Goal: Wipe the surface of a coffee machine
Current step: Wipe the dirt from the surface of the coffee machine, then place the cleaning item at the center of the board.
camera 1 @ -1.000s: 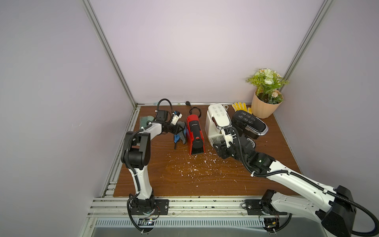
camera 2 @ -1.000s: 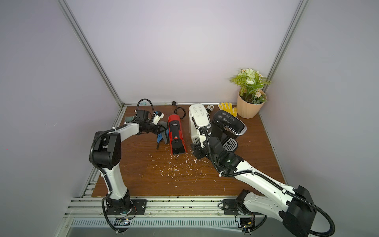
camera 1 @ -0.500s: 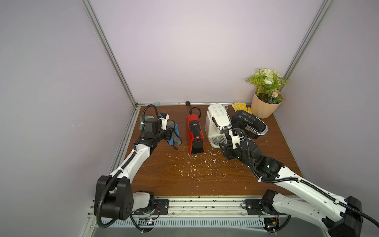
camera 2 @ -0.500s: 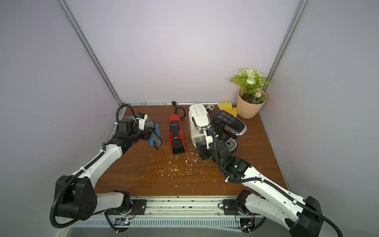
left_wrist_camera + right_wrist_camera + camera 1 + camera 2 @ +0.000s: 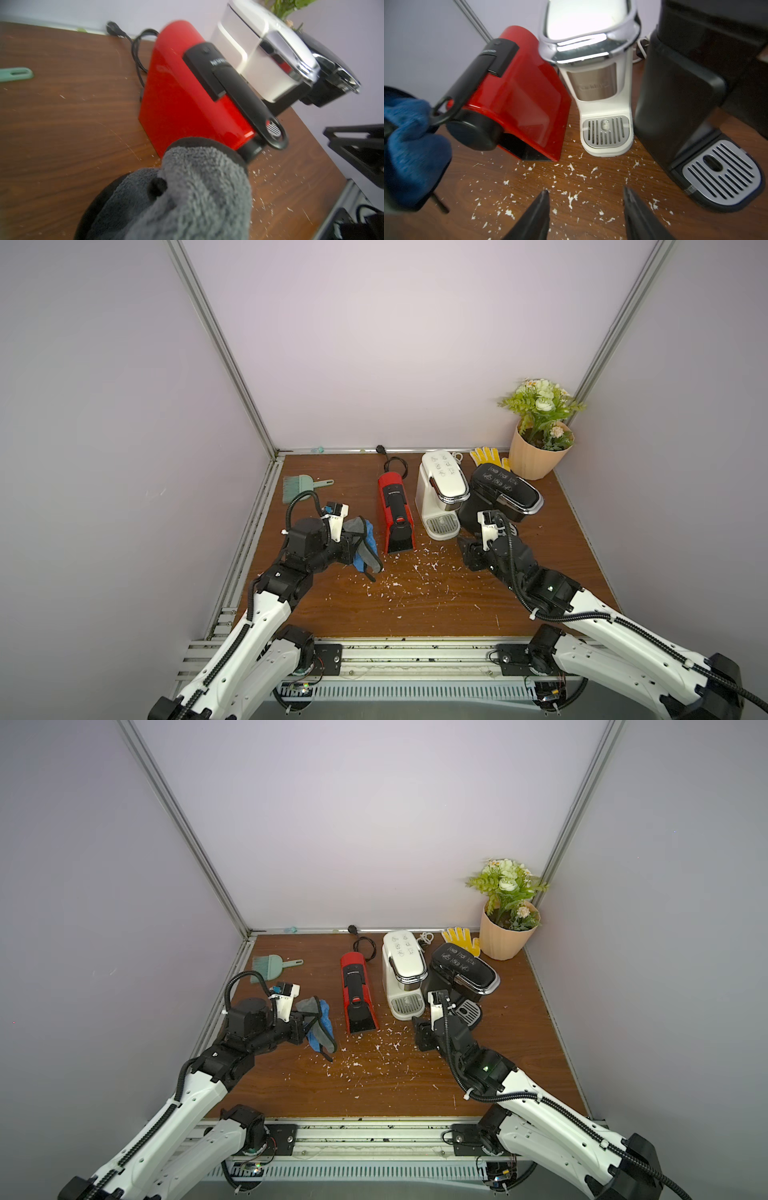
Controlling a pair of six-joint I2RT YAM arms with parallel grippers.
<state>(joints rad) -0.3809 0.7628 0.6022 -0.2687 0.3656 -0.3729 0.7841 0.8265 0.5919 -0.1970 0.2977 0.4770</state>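
Arms drawn back | left pincer (image 5: 352,544) pinches cloth (image 5: 369,548), just beside red coffee machine (image 5: 395,506) | right pincer (image 5: 586,189) spread above crumbs (image 5: 572,198)

Your red coffee machine (image 5: 176,93) read as glossy, smooth plastic that threw reflections; its lever and top strip were matt black. The white coffee machine (image 5: 606,104) was smooth plastic with a mirror-bright chrome band, a brushed-metal panel and a slotted metal drip grille. The black coffee machine (image 5: 675,99) looked like satin plastic, its grille silvery metal. Your cloth (image 5: 197,187) was fluffy pile, grey on one side and blue on the other. The table (image 5: 415,614) showed dark wood grain with a low sheen, strewn with white flakes (image 5: 571,199) of unclear material. The brush (image 5: 301,488) looked like matt green plastic; the plant pot (image 5: 536,460) was matt, ribbed and peach.
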